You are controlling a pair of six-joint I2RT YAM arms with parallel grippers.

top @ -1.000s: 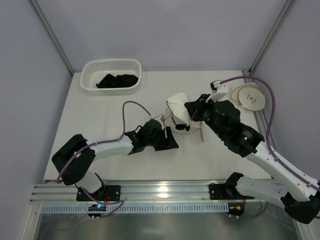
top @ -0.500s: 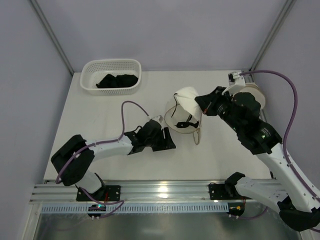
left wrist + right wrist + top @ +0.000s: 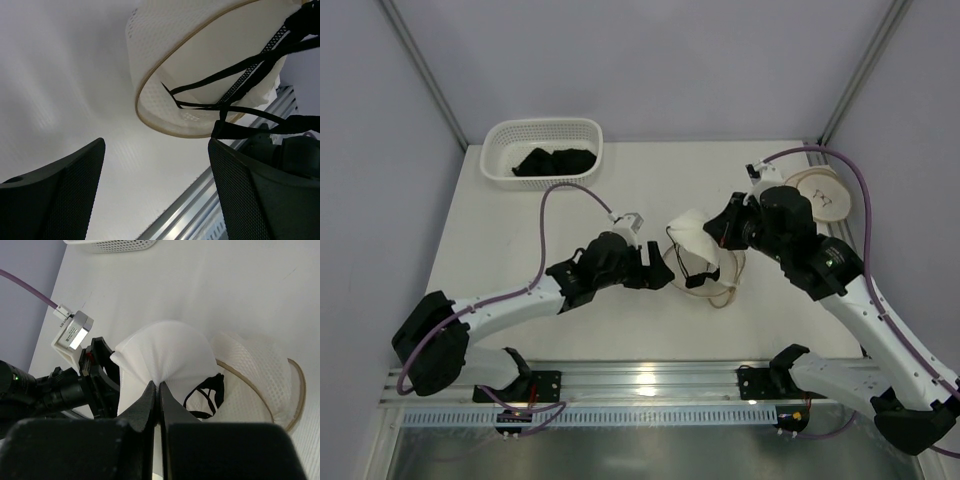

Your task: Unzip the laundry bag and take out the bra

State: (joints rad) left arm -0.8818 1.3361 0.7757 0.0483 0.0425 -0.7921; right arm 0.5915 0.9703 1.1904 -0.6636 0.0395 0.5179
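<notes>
My right gripper (image 3: 159, 384) is shut on a fold of the white bra (image 3: 165, 352), and holds it up; it also shows in the top view (image 3: 713, 232). The bra (image 3: 692, 232) is drawn partly out of the open cream mesh laundry bag (image 3: 732, 268), whose brown rim (image 3: 296, 390) gapes beside it. Thin black straps (image 3: 205, 392) trail from the bra into the bag. My left gripper (image 3: 155, 190) is open and empty just left of the bag (image 3: 200, 75), its fingers (image 3: 60, 195) apart below the rim; it also shows in the top view (image 3: 660, 273).
A white lattice basket (image 3: 500, 170) with black garments (image 3: 555, 160) stands at the back left. A round cream disc with a black mark (image 3: 823, 195) lies at the back right by the table's edge. The metal rail (image 3: 650, 380) runs along the front.
My right gripper has carried the bra and the hanging bag nearer the front. My left arm has lifted and its gripper has swung towards the bag.
</notes>
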